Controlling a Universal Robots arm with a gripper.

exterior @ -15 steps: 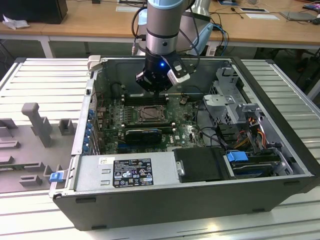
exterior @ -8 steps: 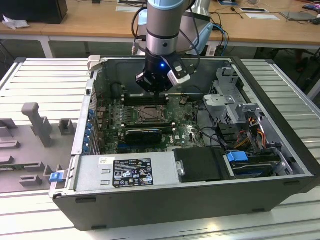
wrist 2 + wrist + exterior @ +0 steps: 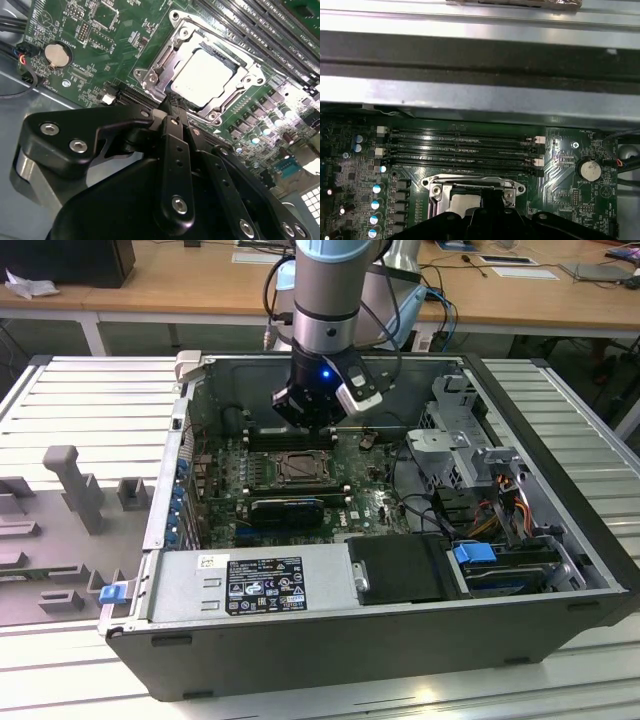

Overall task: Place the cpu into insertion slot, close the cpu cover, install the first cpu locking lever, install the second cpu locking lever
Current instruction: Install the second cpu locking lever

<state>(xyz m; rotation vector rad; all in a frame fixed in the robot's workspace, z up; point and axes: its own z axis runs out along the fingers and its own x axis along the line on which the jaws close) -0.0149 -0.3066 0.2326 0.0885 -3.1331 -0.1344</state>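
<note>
My end effector, fingers pressed together and holding nothing, hangs just above the far edge of the cpu cover, which lies closed around the cpu seated in the insertion slot, memory slots beyond.

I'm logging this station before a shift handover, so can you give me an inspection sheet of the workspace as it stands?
Surface: ribbed metal bench carrying an open computer case.
Job's things: cpu lies in the insertion slot; cpu cover appears closed around it.
Clutter: grey fixture blocks on the bench, at the exterior view's left.
Claw: claw sits at the socket's edge, fingers together, holding nothing.
Cables: bundles near the drive cage; blue and orange leads.
Surroundings: wooden desks behind; memory slots and coin cell on the board.
</note>
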